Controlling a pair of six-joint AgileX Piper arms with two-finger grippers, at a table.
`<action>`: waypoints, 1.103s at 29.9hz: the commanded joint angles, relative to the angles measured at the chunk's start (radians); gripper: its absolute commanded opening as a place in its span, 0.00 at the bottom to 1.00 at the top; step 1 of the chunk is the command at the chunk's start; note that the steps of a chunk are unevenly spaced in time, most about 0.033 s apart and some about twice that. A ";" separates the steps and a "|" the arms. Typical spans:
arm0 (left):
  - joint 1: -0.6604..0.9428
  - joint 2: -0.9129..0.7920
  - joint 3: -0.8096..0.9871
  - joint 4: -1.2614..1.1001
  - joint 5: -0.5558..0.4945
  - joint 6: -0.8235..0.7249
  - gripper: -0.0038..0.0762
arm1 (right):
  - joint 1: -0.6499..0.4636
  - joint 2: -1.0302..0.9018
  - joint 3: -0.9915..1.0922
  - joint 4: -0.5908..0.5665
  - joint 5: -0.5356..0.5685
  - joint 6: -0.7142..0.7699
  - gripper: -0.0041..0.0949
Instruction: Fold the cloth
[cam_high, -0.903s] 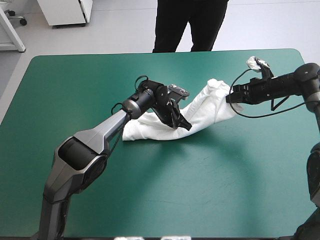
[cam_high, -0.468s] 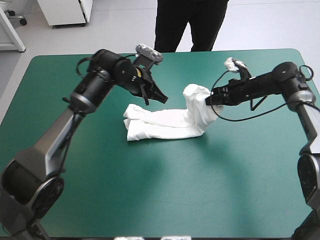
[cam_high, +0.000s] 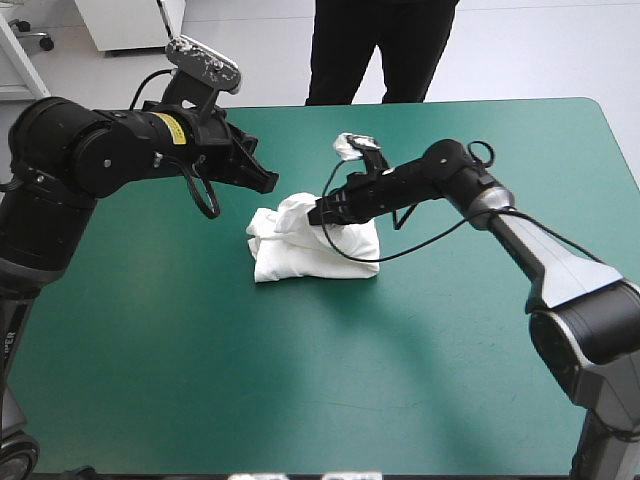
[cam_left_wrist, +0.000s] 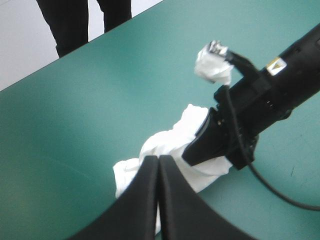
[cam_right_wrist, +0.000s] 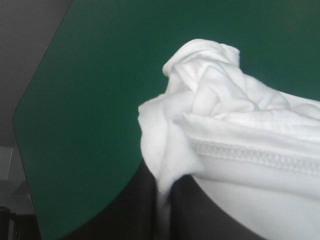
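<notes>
Over the T-shirt (cam_high: 300, 255), right gripper (cam_high: 318, 214), clamped on it, has swung leftward; left gripper (cam_high: 266, 182), jaws together, withdrew.

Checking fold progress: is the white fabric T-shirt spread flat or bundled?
Bundled: the white fabric T-shirt lies as a compact rumpled heap on the teal-green table cover, with the right black pincer shut on it.

The table (cam_high: 600, 130) has a teal-green cover (cam_high: 420, 400) and rounded far corners. On it lies the white T-shirt (cam_high: 290, 258), a crumpled, partly folded bundle. It sits a little nearer the far edge than the near one, just left of the middle, well apart from every edge.
</notes>
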 joint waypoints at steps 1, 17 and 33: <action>-0.001 -0.037 -0.026 0.008 0.000 -0.026 0.04 | 0.039 0.038 -0.132 0.062 0.052 0.002 0.14; -0.001 -0.039 -0.026 0.059 0.034 -0.024 0.04 | 0.010 0.084 -0.408 -0.199 0.287 0.160 0.66; -0.001 -0.094 -0.026 0.057 0.032 -0.028 0.04 | -0.232 -0.219 0.016 -0.579 0.246 0.311 0.66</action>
